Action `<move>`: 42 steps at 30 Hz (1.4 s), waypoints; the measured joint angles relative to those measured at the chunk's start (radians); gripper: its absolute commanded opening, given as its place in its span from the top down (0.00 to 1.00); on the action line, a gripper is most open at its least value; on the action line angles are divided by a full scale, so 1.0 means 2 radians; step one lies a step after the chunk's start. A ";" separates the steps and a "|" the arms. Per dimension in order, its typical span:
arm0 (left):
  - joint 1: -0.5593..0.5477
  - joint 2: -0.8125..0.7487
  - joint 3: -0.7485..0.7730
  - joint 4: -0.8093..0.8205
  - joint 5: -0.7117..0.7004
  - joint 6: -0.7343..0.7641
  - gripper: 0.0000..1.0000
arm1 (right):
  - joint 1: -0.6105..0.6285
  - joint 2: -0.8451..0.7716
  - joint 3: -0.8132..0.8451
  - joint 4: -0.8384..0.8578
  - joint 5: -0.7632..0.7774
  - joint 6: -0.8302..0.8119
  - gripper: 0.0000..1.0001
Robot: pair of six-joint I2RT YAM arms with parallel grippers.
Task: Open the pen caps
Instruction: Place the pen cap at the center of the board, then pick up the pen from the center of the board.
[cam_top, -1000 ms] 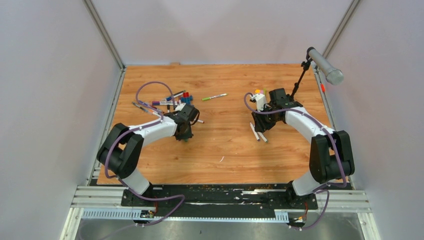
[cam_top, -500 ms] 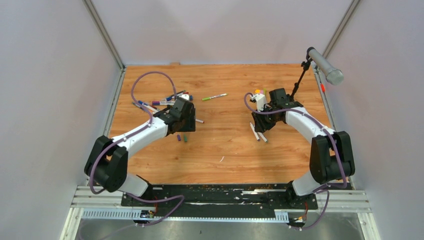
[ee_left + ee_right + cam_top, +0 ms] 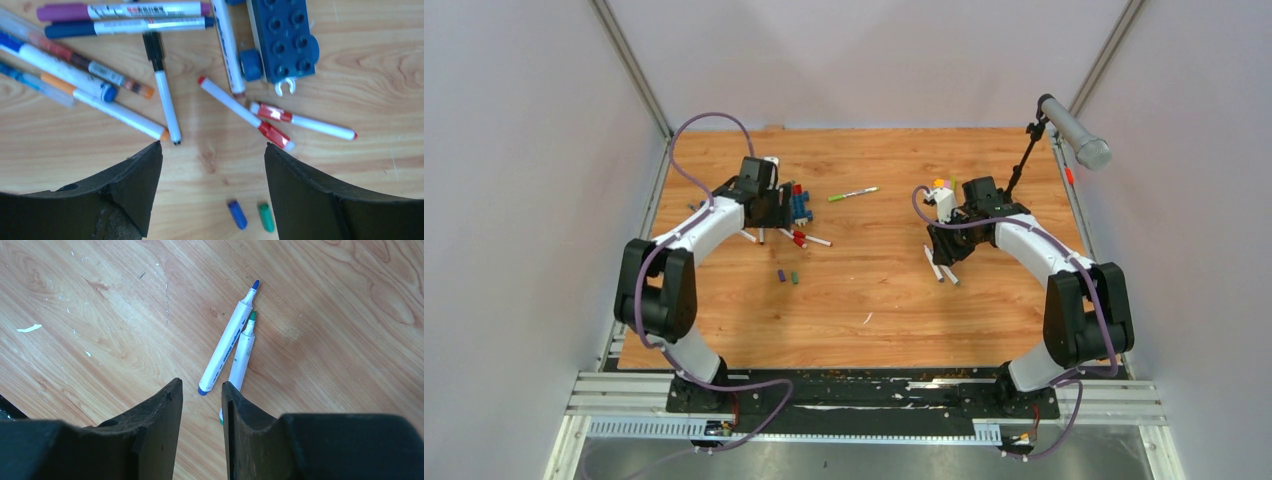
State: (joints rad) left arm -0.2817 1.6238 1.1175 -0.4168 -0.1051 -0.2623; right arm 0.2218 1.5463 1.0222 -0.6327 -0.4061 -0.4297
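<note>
**A:** What has changed on the left?

**B:** The left gripper (image 3: 212,148) has swung from the middle of the wooden table (image 3: 894,320) up to the heap of slim white-barrelled marker pens (image 3: 130,10). Its jaws have spread from nearly closed to wide, and nothing sits between them.

**A:** And the caps?

**B:** Two are off. A short blue plastic cap (image 3: 237,214) and a short green plastic cap (image 3: 266,217) lie side by side on bare wood, just on the near side of the open jaws and apart from the heap.

**A:** Where are their pens?

**B:** Probably the two under the right gripper (image 3: 200,384). A blue-tipped white pen (image 3: 227,340) and a green-tipped white pen (image 3: 242,357) lie touching there, tips bare. That gripper has not moved. Its jaws stand a narrow gap apart with the lower ends of both pens showing between them.

**A:** So what does that mean for the job?

**B:** I'd say two pens are done and the left arm is lining up the next. Most of the heap still wears caps. The black-capped pen (image 3: 165,102) and the red-capped pen (image 3: 227,100) lie nearest the jaws. The dark blue toy brick (image 3: 282,40) crowds that side, so the pick needs care.
</note>
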 measured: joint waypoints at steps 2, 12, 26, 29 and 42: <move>0.008 0.027 0.027 -0.006 0.000 0.011 0.23 | 0.000 -0.001 0.000 0.000 -0.001 0.000 0.64; 0.039 0.147 0.124 -0.043 -0.004 0.036 0.39 | 0.000 -0.006 0.000 -0.003 -0.007 -0.001 0.64; 0.067 0.195 0.152 -0.058 0.012 0.043 0.60 | 0.000 -0.006 0.000 -0.004 -0.008 -0.002 0.64; 0.069 0.197 0.155 -0.059 0.014 0.043 0.63 | 0.000 -0.006 0.000 -0.004 -0.008 -0.002 0.64; 0.070 0.200 0.158 -0.062 0.012 0.040 0.99 | 0.000 -0.007 0.000 -0.004 -0.008 -0.002 0.64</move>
State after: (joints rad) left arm -0.1421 2.0228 1.4334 -0.5400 -0.0814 -0.1818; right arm 0.2218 1.5322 1.0222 -0.6403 -0.4225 -0.4332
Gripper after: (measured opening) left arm 0.117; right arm 0.356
